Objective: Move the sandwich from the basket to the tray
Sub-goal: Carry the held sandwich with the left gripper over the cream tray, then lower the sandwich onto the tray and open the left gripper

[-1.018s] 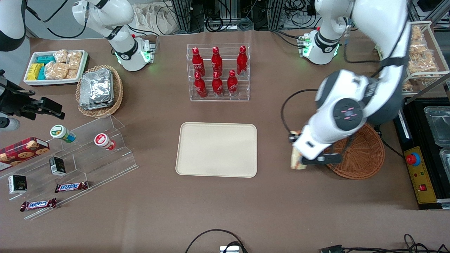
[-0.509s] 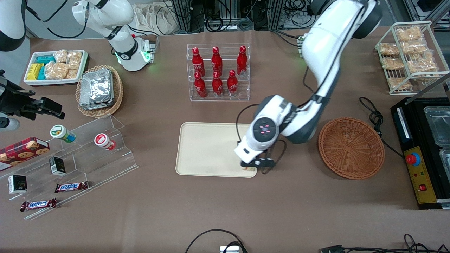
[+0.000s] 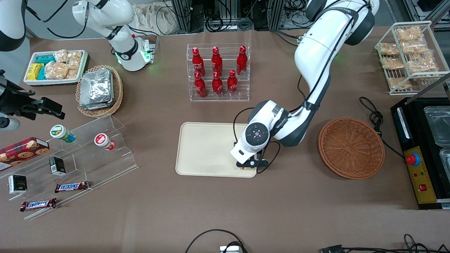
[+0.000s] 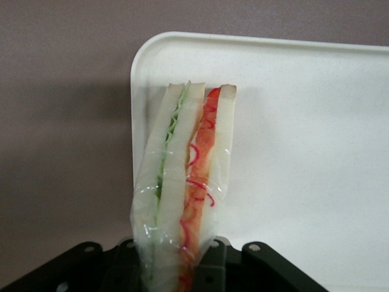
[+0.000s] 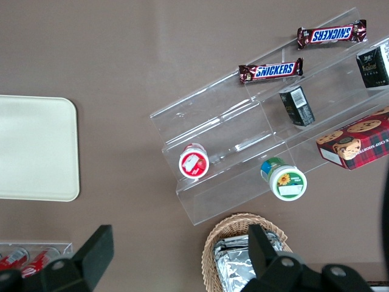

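Low over the cream tray [image 3: 207,147], the working arm [image 3: 316,59] reaches down from its base near the top of the table, folds at a dark elbow joint above the tray's edge nearest the basket [image 3: 351,147], and tips its wrist toward the front camera. Its gripper [image 3: 248,166] hangs over the tray's corner nearest both the camera and the basket, just inside the rim.

Pinched between the black fingers [image 4: 209,267] is the sandwich [image 4: 182,194], wrapped in clear film and held on edge, so its layers stand upright: pale bread slices with green filling in one seam and orange-red filling in the other. In the wrist camera the wedge points away from the gripper toward the tray's rounded corner [image 4: 143,61], over the tray's surface just inside the rim. Whether it touches the tray cannot be told. From the front only a sliver of it [image 3: 246,168] peeks out below the gripper.

Meanwhile the brown wicker basket sits empty, apart from the tray toward the working arm's end of the table. A rack of red bottles [image 3: 218,72] stands farther from the camera than the tray.
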Available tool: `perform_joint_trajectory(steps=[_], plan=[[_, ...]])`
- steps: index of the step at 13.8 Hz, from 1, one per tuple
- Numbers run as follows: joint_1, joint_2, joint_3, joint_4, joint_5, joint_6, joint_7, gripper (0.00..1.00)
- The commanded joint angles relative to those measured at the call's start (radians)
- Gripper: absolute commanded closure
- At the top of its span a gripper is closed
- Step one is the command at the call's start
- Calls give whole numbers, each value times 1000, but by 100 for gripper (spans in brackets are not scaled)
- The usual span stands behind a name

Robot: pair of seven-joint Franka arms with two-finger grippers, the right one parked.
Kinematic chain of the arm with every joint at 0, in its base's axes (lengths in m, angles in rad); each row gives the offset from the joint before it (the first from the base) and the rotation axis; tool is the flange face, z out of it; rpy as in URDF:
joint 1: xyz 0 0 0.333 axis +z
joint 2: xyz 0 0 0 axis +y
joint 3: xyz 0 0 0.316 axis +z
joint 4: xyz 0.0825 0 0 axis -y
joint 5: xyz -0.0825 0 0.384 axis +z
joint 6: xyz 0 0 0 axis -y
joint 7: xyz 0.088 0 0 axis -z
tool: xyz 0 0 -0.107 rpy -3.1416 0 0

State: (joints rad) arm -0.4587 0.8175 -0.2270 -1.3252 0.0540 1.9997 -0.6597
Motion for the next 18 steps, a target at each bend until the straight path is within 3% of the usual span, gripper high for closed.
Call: perform_joint_trajectory(steps=[1, 3, 5, 7, 8, 11, 18], plan=[[-1, 15, 2, 29, 6, -10, -6, 90], [-1, 15, 2, 26, 6, -10, -6, 67], [0, 14, 2, 24, 10, -10, -3, 25], [5, 11, 2, 23, 10, -13, -3, 19], [6, 8, 2, 23, 10, -18, 0, 8], [11, -39, 2, -17, 9, -32, 3, 5], [127, -418, 2, -474, -5, 21, 144, 3]])
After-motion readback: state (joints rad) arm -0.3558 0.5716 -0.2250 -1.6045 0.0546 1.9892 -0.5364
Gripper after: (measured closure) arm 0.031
